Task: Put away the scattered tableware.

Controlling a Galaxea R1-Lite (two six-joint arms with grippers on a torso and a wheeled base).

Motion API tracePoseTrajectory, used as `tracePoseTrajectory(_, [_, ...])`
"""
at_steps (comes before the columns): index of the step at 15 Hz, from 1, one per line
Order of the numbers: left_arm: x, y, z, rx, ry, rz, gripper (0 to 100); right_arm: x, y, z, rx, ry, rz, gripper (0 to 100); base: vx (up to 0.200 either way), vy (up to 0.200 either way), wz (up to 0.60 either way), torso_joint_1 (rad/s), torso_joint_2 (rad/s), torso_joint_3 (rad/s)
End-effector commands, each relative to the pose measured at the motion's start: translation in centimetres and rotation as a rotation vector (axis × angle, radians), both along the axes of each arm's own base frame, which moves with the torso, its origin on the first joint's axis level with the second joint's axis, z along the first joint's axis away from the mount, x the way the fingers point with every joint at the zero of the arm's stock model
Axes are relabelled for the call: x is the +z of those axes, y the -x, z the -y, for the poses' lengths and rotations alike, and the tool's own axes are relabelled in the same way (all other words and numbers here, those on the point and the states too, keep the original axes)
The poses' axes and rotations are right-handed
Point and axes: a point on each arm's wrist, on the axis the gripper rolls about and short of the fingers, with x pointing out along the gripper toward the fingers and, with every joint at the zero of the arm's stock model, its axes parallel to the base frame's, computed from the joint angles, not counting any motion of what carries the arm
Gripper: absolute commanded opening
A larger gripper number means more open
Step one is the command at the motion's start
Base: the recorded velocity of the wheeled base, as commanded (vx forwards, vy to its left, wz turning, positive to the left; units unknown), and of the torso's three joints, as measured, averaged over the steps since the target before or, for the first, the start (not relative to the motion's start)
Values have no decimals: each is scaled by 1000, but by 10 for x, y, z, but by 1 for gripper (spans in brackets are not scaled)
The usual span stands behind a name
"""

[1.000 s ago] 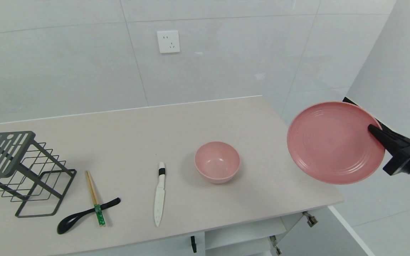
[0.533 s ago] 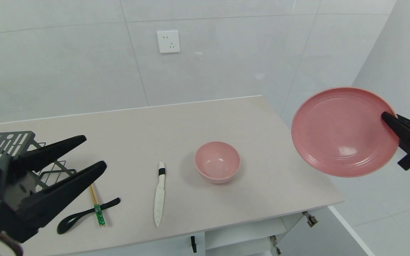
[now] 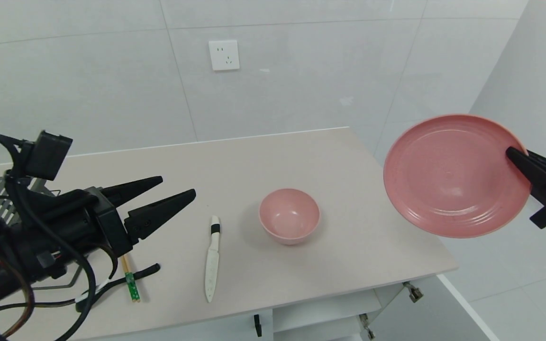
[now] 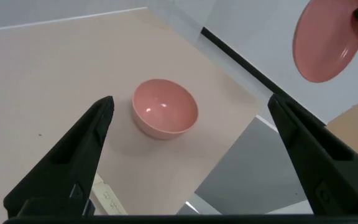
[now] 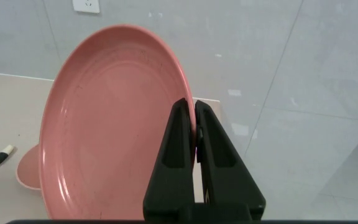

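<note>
Our left claw (image 3: pixel 178 185) has swung in at lower left, gaping and empty, bowl (image 3: pixel 289 215) to its right; right claw (image 3: pixel 510 153) pinches the plate (image 3: pixel 448 175) by its rim.

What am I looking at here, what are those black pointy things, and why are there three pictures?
This is a two-armed robot tidying a kitchen counter. The black pointed things are its pincers. The wide picture comes from a camera on its head; the other two come from cameras on its wrists. The left pincer is open and empty, above the counter. The right pincer is shut on the rim of a pink plate, held tilted in the air off to the counter's side. On the counter lie a pink bowl, a white knife, chopsticks and a black spoon.
</note>
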Motion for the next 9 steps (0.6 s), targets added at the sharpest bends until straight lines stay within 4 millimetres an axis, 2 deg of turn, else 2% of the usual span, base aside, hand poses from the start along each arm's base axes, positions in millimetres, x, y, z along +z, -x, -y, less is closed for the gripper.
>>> tracePoseTrajectory(1, [-8, -9, 3, 4, -16, -44, 100, 0, 0, 0, 2, 1, 0, 0, 0, 0, 0, 0, 0, 0])
tracePoseTrajectory(9, [-46, -58, 25, 2, -157, -132, 100, -2, 1, -6, 35, 1, -14, 0, 0, 0, 0, 0, 0, 0])
